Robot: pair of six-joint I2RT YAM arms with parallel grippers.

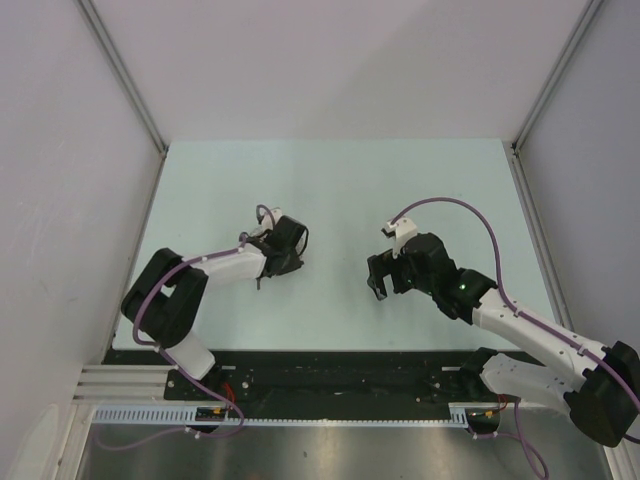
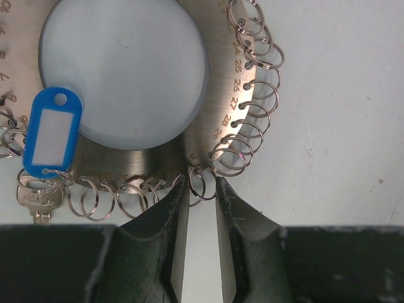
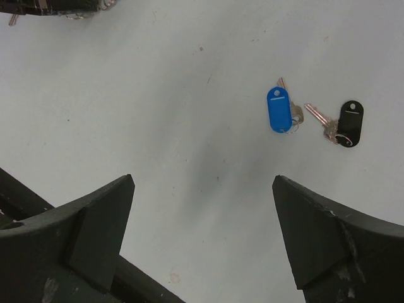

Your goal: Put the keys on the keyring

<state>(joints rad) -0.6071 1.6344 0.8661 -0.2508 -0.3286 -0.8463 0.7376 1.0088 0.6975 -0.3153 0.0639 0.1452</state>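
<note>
The keyring (image 2: 221,82) is a flat grey metal disc with a round hole, printed numbers and many small split rings round its edge. A key with a blue tag (image 2: 52,129) hangs on its left edge. My left gripper (image 2: 202,186) is closed narrowly on one small split ring (image 2: 203,188) at the disc's near edge. In the top view the left gripper (image 1: 283,258) covers the keyring. My right gripper (image 3: 203,180) is open wide and empty above bare table. A blue-tagged key (image 3: 278,110) and a black-tagged key (image 3: 350,123) lie on the table ahead of it, apart from its fingers.
The pale table (image 1: 330,180) is walled by white panels at the left, back and right. The right gripper (image 1: 385,278) hangs right of the table's middle. The left gripper's dark underside (image 3: 50,6) shows at the top left of the right wrist view.
</note>
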